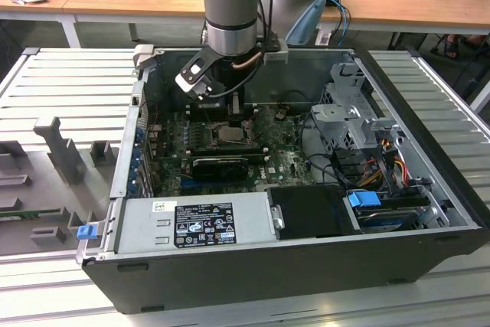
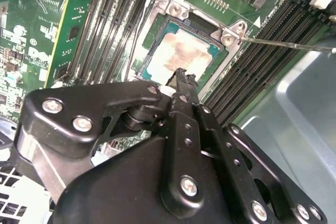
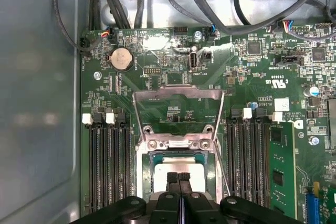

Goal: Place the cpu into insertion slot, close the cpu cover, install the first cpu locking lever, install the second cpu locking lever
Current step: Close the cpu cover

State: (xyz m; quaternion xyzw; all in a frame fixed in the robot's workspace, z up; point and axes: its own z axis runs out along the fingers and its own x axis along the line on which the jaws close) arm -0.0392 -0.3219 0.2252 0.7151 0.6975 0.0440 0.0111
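Note:
The cpu lies flat in the insertion slot, its pale metal face up with a brownish smear. The cpu cover, a silvery frame with a large window, stands open, swung back on its hinge beyond the slot. A thin wire locking lever sticks out free beside the socket. My gripper hovers just over the chip's near edge, its black fingers pressed together with nothing between them. In the exterior view the gripper hangs above the socket.
Long black memory slots flank the socket on both sides. A black finned card, a grey power supply, a drive cage and cable bundles crowd the open computer case. Grey ribbed tables lie around it.

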